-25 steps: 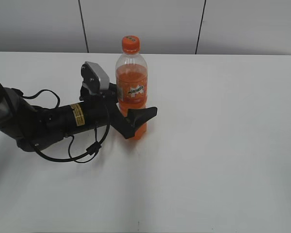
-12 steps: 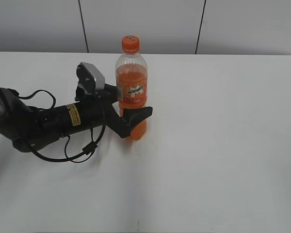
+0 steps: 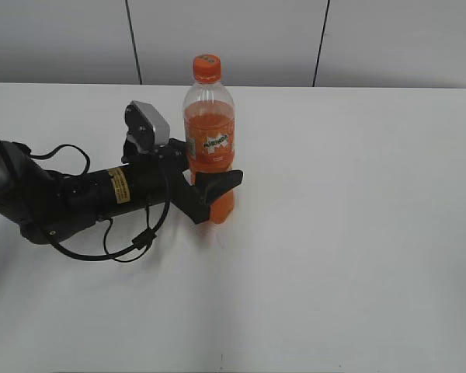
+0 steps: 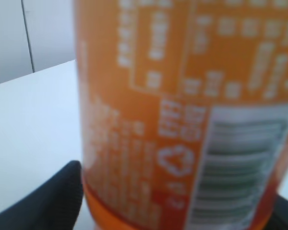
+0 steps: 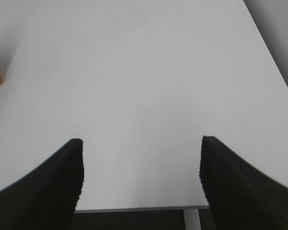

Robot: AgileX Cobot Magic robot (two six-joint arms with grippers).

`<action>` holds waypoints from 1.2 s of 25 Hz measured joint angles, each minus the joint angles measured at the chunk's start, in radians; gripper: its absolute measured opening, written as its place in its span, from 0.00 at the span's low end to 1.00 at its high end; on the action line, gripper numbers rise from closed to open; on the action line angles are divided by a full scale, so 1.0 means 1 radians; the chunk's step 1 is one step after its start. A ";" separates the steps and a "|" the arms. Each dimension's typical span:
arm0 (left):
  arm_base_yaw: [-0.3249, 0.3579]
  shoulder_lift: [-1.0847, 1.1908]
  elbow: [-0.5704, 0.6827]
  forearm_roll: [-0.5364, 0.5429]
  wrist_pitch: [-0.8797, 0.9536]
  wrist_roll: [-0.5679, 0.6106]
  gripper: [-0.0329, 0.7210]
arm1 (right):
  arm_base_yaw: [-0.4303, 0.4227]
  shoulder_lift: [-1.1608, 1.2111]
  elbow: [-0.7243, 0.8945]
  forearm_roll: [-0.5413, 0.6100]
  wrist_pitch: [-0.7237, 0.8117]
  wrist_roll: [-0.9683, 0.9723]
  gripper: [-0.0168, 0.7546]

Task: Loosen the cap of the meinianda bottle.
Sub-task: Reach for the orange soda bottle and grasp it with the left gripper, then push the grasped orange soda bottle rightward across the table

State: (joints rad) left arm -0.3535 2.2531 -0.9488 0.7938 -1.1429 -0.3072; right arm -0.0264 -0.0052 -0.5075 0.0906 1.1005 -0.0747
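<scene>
The meinianda bottle [image 3: 210, 144] stands upright at the back middle of the white table, with orange drink and an orange label. Its orange cap [image 3: 206, 67] sits on top, with nothing touching it. My left gripper [image 3: 217, 177] reaches in low from the left and closes on the bottle's lower body; one black finger [image 3: 217, 190] crosses in front, the other is hidden behind. In the left wrist view the blurred label [image 4: 182, 110] fills the frame and a finger [image 4: 53, 201] rests against its left side. My right gripper [image 5: 141, 163] stands open over bare table, outside the exterior view.
The left arm, its cable loop [image 3: 132, 233] and its wrist camera [image 3: 147, 124] lie across the table's left part. A grey panelled wall [image 3: 233, 39] runs behind the table [image 3: 357, 233]. The table's near edge [image 5: 134, 209] shows under the right gripper.
The left arm slid slightly left and back, then its fingers drew in onto the bottle. The bottle top has shifted a little to the left. The right gripper has not changed.
</scene>
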 joint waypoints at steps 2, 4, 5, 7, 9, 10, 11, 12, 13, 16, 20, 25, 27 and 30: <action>0.000 0.000 0.001 0.007 0.001 0.000 0.59 | 0.000 0.000 0.000 0.000 0.000 0.000 0.75; 0.000 0.000 0.001 0.016 0.003 0.000 0.55 | 0.000 0.000 0.000 0.000 0.000 0.000 0.75; 0.000 0.000 0.001 0.022 0.003 0.000 0.55 | 0.000 0.000 0.000 0.000 0.000 0.000 0.75; 0.000 0.000 0.001 0.031 0.003 0.000 0.55 | 0.000 0.000 0.000 0.000 0.000 0.000 0.75; 0.000 0.000 0.001 0.039 0.003 0.000 0.55 | 0.000 0.000 0.000 0.000 0.000 0.000 0.75; 0.001 0.000 0.001 0.042 0.003 0.000 0.55 | 0.000 0.000 0.000 0.000 0.000 0.000 0.75; 0.001 0.000 0.000 0.044 0.003 0.000 0.55 | 0.000 0.000 0.000 0.000 0.000 0.000 0.75; 0.001 0.000 0.000 0.045 0.003 0.000 0.55 | 0.000 0.000 0.000 0.000 0.000 0.000 0.75; 0.001 0.000 0.000 0.045 0.003 0.000 0.55 | 0.000 0.000 0.000 0.000 0.000 0.000 0.75; 0.002 0.000 0.000 0.053 -0.006 0.000 0.55 | 0.000 0.000 0.000 0.000 0.000 0.000 0.75; 0.011 0.002 0.000 0.156 -0.039 0.015 0.55 | 0.000 0.000 0.000 0.000 0.000 0.000 0.75; 0.016 0.002 -0.004 0.312 -0.069 0.017 0.55 | 0.000 0.000 0.000 0.000 0.000 0.000 0.75; 0.011 0.002 -0.006 0.350 -0.075 0.020 0.55 | 0.000 0.000 0.000 0.000 0.000 0.000 0.75; -0.007 0.002 -0.007 0.365 -0.080 0.017 0.55 | 0.000 0.000 0.000 0.000 0.000 0.000 0.75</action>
State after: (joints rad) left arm -0.3602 2.2549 -0.9557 1.1585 -1.2232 -0.2902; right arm -0.0264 -0.0052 -0.5075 0.0906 1.1005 -0.0747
